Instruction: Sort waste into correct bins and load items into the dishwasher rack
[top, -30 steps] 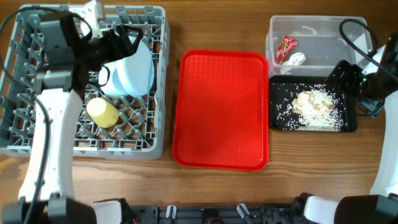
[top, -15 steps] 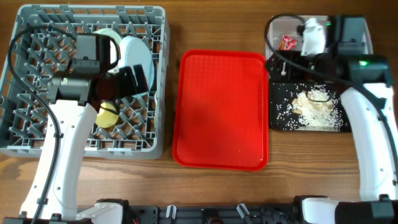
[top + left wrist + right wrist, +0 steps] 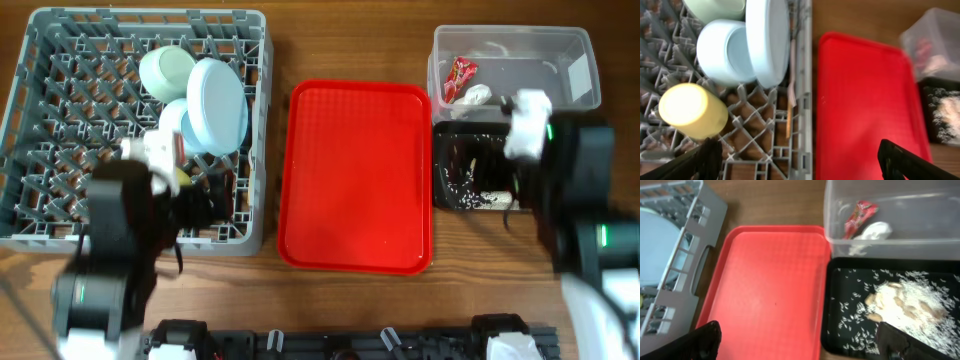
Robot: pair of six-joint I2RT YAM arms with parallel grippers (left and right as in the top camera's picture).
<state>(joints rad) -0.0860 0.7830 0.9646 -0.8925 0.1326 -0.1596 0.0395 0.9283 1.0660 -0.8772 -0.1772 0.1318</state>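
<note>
grey lattice rack (image 3: pixel 765 145) holds round plate (image 3: pixel 767 40), cylindrical yellow cup (image 3: pixel 690 111)

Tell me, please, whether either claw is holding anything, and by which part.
Nothing is held: in the wrist views the left claw and the right claw both stand open, with nothing between their fingers.
</note>
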